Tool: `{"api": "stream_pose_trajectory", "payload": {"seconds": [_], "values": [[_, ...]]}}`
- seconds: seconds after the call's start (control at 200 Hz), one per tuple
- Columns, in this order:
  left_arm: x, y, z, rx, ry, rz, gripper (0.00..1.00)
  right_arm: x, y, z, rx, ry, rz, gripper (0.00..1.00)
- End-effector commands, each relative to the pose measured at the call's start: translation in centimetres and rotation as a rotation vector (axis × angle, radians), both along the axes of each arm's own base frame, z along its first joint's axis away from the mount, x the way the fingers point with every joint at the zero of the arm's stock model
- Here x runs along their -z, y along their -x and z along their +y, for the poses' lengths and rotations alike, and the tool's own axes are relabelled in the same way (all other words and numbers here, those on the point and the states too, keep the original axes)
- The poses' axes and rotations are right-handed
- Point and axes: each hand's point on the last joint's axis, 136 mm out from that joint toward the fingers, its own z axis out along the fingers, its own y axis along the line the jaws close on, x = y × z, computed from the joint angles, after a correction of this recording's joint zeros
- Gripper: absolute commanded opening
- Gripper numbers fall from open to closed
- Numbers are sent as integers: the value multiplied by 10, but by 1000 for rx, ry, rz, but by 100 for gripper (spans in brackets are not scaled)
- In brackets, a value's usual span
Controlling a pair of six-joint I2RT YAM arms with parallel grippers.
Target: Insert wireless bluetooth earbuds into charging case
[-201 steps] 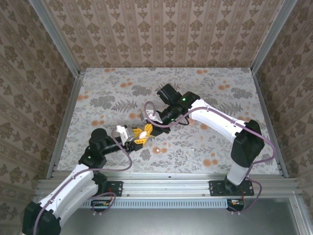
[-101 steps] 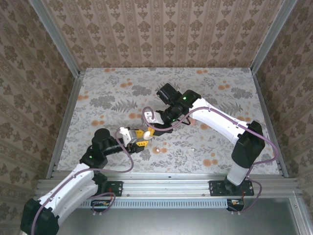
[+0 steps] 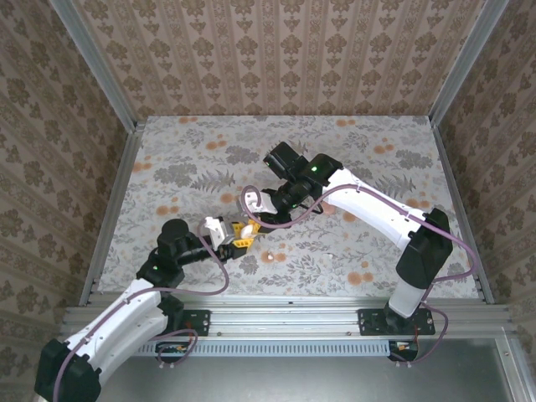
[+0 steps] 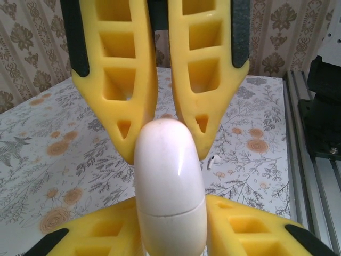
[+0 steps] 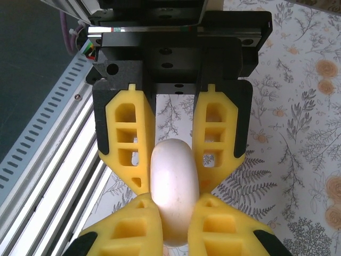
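The left gripper (image 4: 170, 202) is part open around the near end of the white, egg-shaped charging case (image 4: 169, 170), while the right gripper (image 5: 176, 200), clenched on the same case, grips it from the opposite side, holding it just above the flowered table (image 4: 64, 160). The case's long axis runs from one gripper to the other, its rounded end pointing toward the right arm, and a thin seam crosses it near the left fingers. The lid appears closed. One small white earbud (image 4: 213, 161) lies on the table beyond. Opening the case and seating the earbud appear still to be done.
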Motion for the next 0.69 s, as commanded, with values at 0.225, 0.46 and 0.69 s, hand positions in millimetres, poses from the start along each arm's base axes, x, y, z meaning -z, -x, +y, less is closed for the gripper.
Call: {"api": "stream_pose_trajectory", "payload": {"seconds": [0.225,0.46,0.69], "values": [[-23,1,-1,-2,45,-46,37,1,1,-3,-11,35,-19,7],[-24,0,0,-7,49,-45,30,-2,-1,-2,-11,32,-27,7],[-25,-1,0,-13,46,-52,13,-2,3,0,-19,35,-16,7]]}}
